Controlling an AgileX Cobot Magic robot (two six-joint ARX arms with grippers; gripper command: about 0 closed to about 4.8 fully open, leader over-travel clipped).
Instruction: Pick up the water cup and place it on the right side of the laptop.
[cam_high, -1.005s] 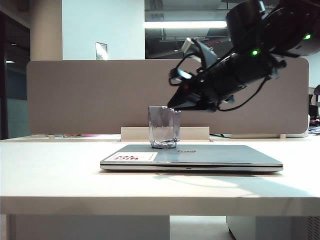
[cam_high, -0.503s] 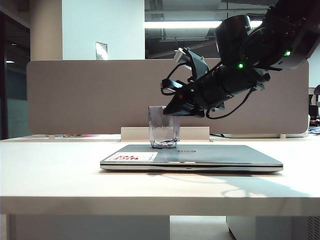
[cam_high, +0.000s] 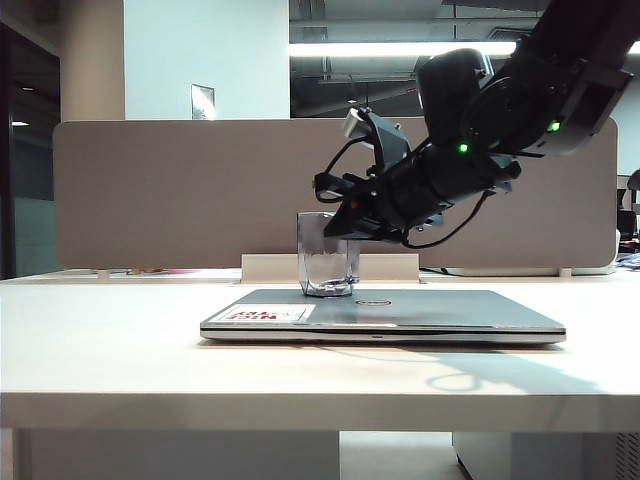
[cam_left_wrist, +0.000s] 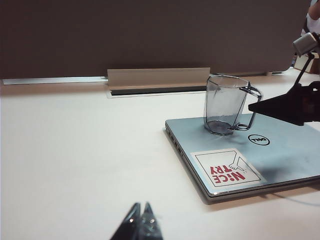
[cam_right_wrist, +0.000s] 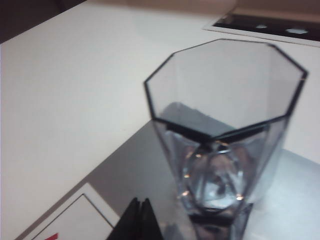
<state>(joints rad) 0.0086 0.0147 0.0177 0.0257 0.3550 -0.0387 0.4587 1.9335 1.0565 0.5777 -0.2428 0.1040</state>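
Note:
The water cup (cam_high: 326, 258), a clear grey-tinted faceted tumbler, stands upright on the lid of the shut silver laptop (cam_high: 430, 312), near its back left. My right gripper (cam_high: 330, 236) comes in from the right, angled down, with its tip at the cup's upper wall. In the right wrist view the right gripper (cam_right_wrist: 140, 201) is shut with nothing in it, over the lid (cam_right_wrist: 125, 170) beside the cup (cam_right_wrist: 225, 135). In the left wrist view the left gripper (cam_left_wrist: 141, 205) is shut and empty over bare table, well away from the cup (cam_left_wrist: 225, 105) and laptop (cam_left_wrist: 285, 155).
A white-and-red sticker (cam_left_wrist: 227, 169) lies on the lid's front left corner. Behind the laptop a beige cable-slot cover (cam_high: 330, 268) sits in front of a grey partition (cam_high: 180, 190). White table (cam_high: 110, 340) stretches to both sides of the laptop.
My right arm has come down and to the left, bringing its gripper tip from the level of the cup's rim up against the cup's upper wall. Cup and laptop have not moved.

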